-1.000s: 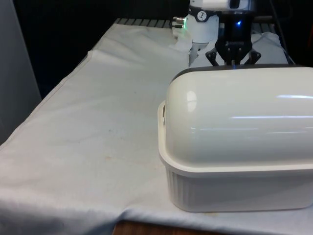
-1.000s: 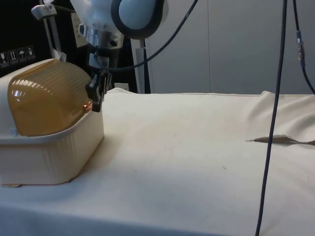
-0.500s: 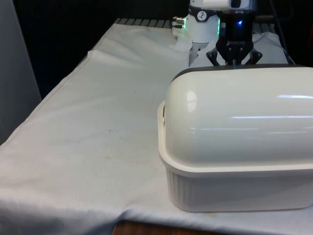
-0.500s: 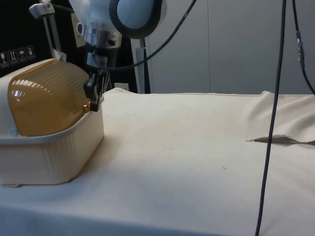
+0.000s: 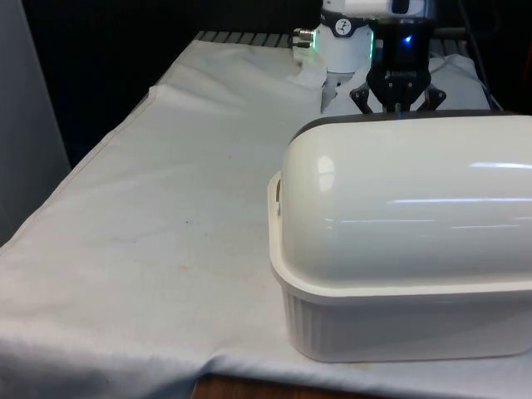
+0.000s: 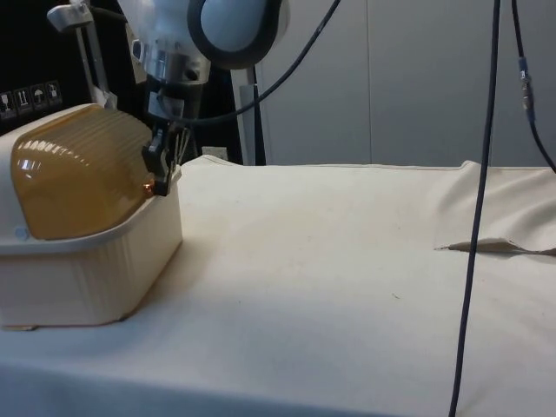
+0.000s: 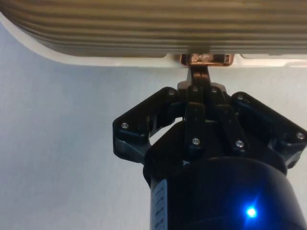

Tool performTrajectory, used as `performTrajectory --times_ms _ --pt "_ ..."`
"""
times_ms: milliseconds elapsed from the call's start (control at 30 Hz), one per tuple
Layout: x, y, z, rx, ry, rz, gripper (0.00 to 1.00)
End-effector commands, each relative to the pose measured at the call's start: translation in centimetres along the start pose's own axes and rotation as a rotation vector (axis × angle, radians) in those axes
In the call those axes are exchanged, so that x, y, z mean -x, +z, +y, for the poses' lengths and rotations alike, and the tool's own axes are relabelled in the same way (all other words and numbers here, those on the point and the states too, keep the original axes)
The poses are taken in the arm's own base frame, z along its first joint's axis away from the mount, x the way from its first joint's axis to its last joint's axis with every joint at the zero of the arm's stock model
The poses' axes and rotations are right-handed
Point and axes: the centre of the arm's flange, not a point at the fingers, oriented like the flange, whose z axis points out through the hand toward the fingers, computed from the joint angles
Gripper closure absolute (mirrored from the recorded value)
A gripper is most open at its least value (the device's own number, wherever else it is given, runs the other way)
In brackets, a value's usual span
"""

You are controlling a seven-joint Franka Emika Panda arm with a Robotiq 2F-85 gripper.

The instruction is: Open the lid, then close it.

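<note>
The bread box (image 5: 399, 320) stands at the near end of the worktop (image 5: 166, 216), on the front view's right, its ribbed amber lid (image 6: 78, 178) down over the cream base. The gripper (image 7: 206, 76) has its jaws closed on the small copper handle (image 7: 207, 59) at the lid's lower edge. The lid seems about to be lifted: judging by its curve, the pull should follow that arc up and over the box, keeping the pinch firm so the little tab does not slip out.

My black gripper (image 7: 206, 79) meets a ribbed amber lid (image 6: 78, 178), its handle (image 7: 206, 59) seemingly copper, on a cream bread box (image 6: 95, 274) over white cloth (image 5: 166, 208).
</note>
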Motion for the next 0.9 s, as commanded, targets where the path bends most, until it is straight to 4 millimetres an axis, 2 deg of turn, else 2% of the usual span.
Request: performTrajectory --times_ms 0,367,867 --pt "-0.1 0.0 0.0 0.002 0.002 0.004 1.0" --pt "-0.5 -0.8 0.1 0.0 0.001 0.019 1.0" --pt "-2.1 -3.4 0.3 0.004 0.004 0.055 1.0"
